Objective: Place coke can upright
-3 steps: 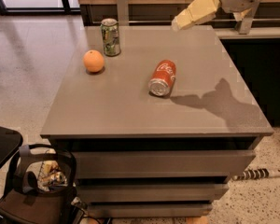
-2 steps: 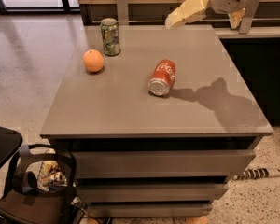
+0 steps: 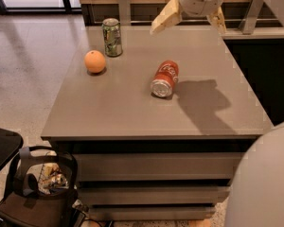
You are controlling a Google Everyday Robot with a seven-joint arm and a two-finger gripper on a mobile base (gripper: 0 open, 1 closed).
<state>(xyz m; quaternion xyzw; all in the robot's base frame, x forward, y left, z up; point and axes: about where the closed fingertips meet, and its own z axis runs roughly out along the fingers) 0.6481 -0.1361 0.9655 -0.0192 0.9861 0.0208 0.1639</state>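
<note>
Grey laminate fills most of my view: the table (image 3: 109, 112) carries three things. My gripper (image 3: 191, 21) hangs over its far edge, at the top of the picture, with its two cream fingers (image 3: 164, 17) spread wide apart and nothing between them. Below the gripper and slightly to the left in my view, nearer to me, the coke can (image 3: 164, 78) lies on its side on the tabletop, well apart from the fingers. Its silver end faces me, and its red body with the white script points back toward the gripper. Left of the gripper, on the far part of the table, a green-and-white can (image 3: 112, 37) stands upright. An orange (image 3: 95, 61) sits just in front of that can and a little further left, apart from it, and both are well away from the coke can. A dark shadow (image 3: 201, 100) falls on the table below the gripper, just to the right of the coke can. Far below and left of the gripper, on the floor beside the table, stands a dark bag (image 3: 42, 183) with looped handles.
</note>
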